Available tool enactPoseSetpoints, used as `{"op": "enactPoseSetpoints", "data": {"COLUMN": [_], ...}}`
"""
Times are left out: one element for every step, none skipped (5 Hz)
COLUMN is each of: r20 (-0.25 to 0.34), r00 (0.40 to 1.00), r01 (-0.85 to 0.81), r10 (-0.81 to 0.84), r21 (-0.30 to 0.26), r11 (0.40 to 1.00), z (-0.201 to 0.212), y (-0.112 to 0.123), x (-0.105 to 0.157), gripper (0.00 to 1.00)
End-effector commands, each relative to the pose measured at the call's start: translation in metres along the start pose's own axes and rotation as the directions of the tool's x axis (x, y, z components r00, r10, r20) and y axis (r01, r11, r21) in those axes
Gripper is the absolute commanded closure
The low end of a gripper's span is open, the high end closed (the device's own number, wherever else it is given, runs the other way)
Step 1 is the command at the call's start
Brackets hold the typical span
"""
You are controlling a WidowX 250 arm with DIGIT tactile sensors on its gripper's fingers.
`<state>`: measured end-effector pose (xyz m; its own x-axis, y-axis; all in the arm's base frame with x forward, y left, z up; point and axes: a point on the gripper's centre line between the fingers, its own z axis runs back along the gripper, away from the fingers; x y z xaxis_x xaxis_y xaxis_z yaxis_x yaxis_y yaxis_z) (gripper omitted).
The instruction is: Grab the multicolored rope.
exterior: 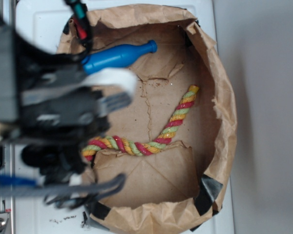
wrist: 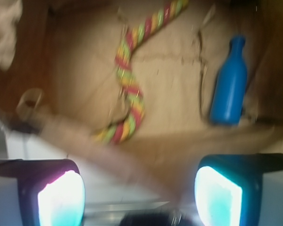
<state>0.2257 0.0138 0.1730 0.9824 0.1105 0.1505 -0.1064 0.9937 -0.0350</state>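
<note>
A white desk is covered by a rolled-rim paper bag; the multicolored rope is curved across its floor, beside a blue bottle. The jaws are held apart outside the rim.

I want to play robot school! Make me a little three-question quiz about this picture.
1. True or false: the multicolored rope lies inside the paper bag.
2. What else is in the bag? A) blue bottle B) green ball C) red cup
3. Fill in: the gripper is open and holds ____.

Key: 1 true; 2 A; 3 nothing.
</note>
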Motion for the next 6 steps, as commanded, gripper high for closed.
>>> {"op": "enactPoseSetpoints", "data": {"r20": [0.127,0.119,0.1,0.1,0.1,0.1], "r00": [0.991,0.993,0.995,0.995,0.995,0.995], "r01": [-0.037,0.002,-0.014,-0.014,-0.014,-0.014], "r10": [0.041,-0.001,0.018,0.018,0.018,0.018], "r21": [-0.032,-0.013,-0.044,-0.044,-0.044,-0.044], "r11": [0.999,1.0,0.999,0.999,0.999,0.999], "z": [0.019,-0.013,-0.021,-0.021,-0.021,-0.021], "y": [0.034,0.041,0.031,0.031,0.031,0.031], "x": [0.048,0.058,0.05,0.05,0.05,0.05], "gripper": [0.0,0.0,0.0,0.0,0.0,0.0]}}
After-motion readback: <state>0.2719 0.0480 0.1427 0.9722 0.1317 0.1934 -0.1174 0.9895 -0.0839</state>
